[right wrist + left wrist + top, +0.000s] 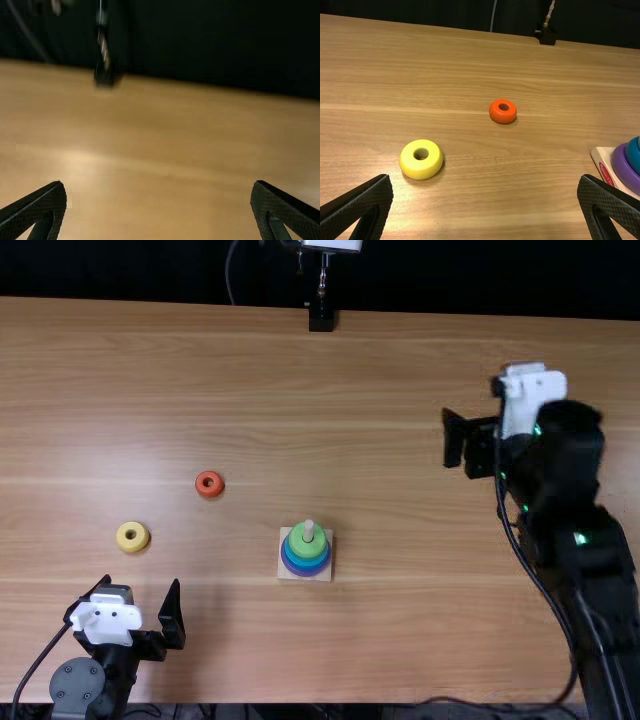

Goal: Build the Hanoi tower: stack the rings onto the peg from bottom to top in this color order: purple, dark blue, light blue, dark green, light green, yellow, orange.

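As I stood in the room looking over the light brown table (420,590), I saw the left gripper (141,583) above its near left part, with its two fingers set wide apart and nothing between them. The right gripper (482,445) was above the right part of the table, and its fingers too stood wide from each other, holding nothing.

Near the middle of the near half was the square wooden base (285,572), with its pale peg (308,531) upright. Around this peg lay the stacked rings: purple (306,573) at the bottom, blue above it, and green (318,545) on top, with the peg's tip rising out of the green. The exact number of blue and green rings I could not tell.

Two rings lay flat on the wood, to the left of the base and apart from each other. The yellow ring (124,539) was just beyond the left gripper, and the orange ring (203,490) lay farther from the near edge, between the yellow one and the base in the sideways sense.
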`<state>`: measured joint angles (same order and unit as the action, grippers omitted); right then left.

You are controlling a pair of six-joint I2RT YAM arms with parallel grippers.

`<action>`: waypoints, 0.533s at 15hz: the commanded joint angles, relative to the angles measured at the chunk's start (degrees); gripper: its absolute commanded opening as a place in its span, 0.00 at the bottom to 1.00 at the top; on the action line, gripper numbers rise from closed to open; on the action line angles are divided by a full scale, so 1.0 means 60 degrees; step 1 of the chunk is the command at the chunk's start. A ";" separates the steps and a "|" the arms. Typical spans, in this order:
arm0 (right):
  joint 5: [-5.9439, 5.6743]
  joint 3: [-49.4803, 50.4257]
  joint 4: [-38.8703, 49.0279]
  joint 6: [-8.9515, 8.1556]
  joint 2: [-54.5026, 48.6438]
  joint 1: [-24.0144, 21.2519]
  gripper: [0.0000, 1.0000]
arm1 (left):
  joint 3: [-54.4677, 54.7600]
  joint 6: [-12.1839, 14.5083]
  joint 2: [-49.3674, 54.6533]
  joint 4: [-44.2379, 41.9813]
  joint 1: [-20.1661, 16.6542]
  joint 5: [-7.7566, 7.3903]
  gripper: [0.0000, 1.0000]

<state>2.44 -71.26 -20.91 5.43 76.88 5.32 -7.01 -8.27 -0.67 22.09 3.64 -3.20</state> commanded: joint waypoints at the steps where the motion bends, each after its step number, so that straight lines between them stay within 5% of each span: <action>1: -0.0195 0.1492 0.1013 0.0396 -0.1066 -0.0448 1.00 | 0.0508 0.0060 0.0111 0.0098 -0.0108 -0.0064 1.00; 8: -0.0178 0.7043 0.2191 0.0413 -0.6837 -0.0623 1.00 | 0.0508 0.0060 0.0111 0.0098 -0.0094 -0.0064 1.00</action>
<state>1.91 -30.11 -8.08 7.62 36.82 1.83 -7.01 -8.27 -0.69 22.09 3.64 -3.22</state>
